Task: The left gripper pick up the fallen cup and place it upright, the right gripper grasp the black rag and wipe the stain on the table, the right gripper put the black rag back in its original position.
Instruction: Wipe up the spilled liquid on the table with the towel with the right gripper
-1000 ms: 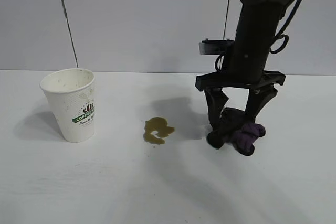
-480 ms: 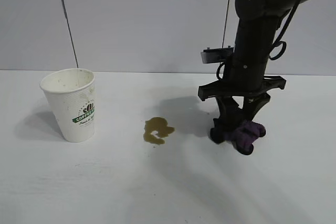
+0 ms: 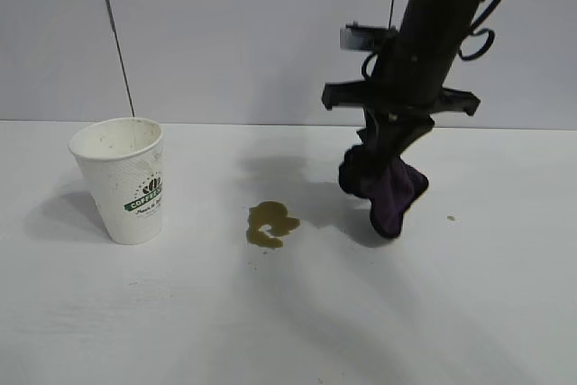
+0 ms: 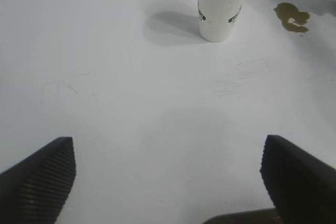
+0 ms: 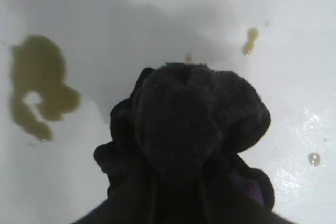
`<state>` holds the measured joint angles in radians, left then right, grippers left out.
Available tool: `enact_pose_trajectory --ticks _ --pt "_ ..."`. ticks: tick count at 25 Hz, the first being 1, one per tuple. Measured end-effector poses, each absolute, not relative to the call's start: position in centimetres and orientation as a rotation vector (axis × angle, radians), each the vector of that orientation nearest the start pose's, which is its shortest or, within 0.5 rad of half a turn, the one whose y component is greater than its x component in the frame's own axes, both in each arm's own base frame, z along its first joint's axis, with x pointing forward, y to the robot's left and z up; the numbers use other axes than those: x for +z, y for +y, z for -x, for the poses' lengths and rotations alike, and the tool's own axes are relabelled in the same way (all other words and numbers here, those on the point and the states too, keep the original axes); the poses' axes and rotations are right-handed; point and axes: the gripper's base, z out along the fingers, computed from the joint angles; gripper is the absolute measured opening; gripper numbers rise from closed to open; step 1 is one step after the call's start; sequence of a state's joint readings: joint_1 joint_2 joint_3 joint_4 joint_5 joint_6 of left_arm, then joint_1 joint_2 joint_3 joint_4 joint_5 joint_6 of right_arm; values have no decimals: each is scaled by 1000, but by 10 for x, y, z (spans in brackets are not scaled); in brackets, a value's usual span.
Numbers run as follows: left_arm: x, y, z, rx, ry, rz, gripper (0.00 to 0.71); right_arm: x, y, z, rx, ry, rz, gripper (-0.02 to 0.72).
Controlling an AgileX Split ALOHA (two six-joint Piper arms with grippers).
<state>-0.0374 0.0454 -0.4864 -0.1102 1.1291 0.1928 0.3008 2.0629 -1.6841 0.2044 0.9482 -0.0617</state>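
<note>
The white paper cup (image 3: 123, 179) stands upright at the left of the table (image 3: 288, 331); the left wrist view has the cup (image 4: 222, 4) far off. A yellowish-brown stain (image 3: 270, 223) lies in the middle, and the stain (image 5: 38, 85) also shows below the right wrist. My right gripper (image 3: 389, 152) is shut on the black rag (image 3: 385, 188), which hangs bunched, black and purple, just above the table to the right of the stain. From the wrist, the black rag (image 5: 194, 129) hides the fingers. My left gripper (image 4: 168, 174) hovers open over bare table, away from the cup.
Small drops (image 5: 251, 39) dot the table near where the rag lay, one drop (image 3: 450, 218) showing in the exterior view. A grey panelled wall (image 3: 225, 33) closes the back of the table.
The right gripper closed on the rag and lifted it off the table, shifting slightly left toward the stain. The cup and the left gripper have not moved.
</note>
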Motion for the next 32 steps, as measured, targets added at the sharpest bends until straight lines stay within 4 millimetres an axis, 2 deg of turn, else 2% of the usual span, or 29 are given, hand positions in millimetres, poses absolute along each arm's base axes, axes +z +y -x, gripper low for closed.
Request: enact_pose_trajectory --ticks 3,11,14,16,22,28,32 --pt "269 -9 0 -46 2151 -255 687 234 163 -415 387 2732 409 73" --pt "269 -9 0 -46 2151 -255 687 239 243 -387 462 2578 605 73" --pt "269 -9 0 -46 2151 -255 687 233 263 -378 463 2557 655 73" --pt "269 -9 0 -46 2151 -255 687 221 272 -376 451 2573 689 73" --pt "269 -9 0 -46 2151 -255 687 183 281 -378 420 2652 698 73" --pt "269 -9 0 -46 2151 -255 687 161 280 -382 345 2672 732 73" --pt "269 -9 0 -46 2151 -255 687 158 278 -383 290 2661 770 73"
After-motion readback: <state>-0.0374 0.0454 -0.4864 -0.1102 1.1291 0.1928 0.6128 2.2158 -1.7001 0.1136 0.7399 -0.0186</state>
